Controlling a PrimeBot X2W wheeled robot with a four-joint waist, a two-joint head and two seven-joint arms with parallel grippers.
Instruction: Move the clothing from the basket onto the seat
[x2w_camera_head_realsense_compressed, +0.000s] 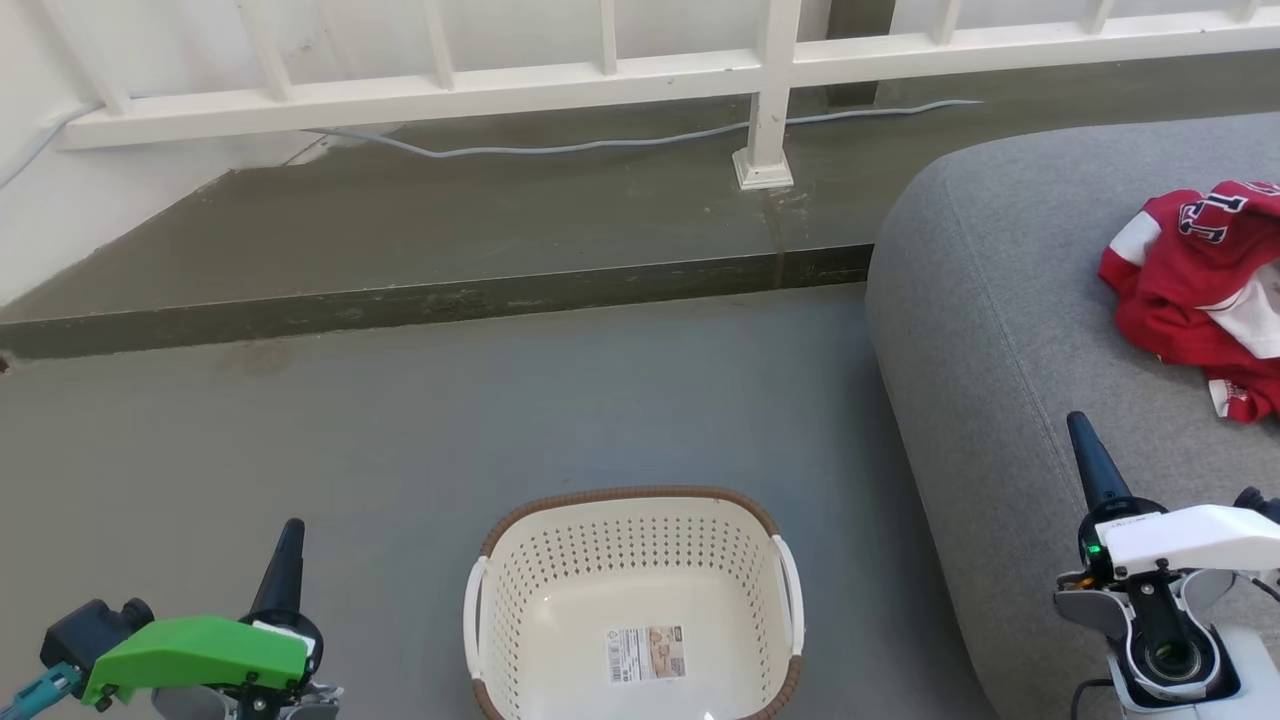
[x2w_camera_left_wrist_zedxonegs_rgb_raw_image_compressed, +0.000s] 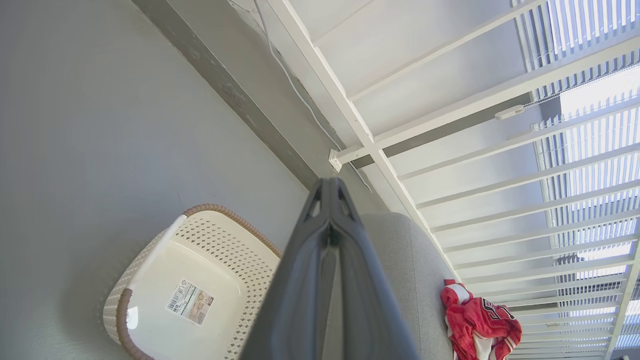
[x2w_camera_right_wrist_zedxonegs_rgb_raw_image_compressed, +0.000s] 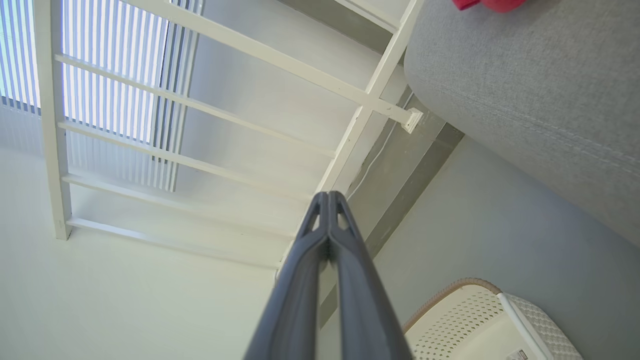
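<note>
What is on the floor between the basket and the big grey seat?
Nothing: in the head view, bare grey floor separates the basket from the seat.

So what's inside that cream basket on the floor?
Just a label sticker on the floor of the basket, nothing else. Its nearest edge runs off the head view, so that strip is unseen.

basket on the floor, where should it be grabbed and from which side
Take one white side handle, coming down from above. The basket stands upright and empty on the floor, and each handle bows off its wall near the rim, so a finger could probably slip behind it. The body looks too wide to pinch across.
</note>
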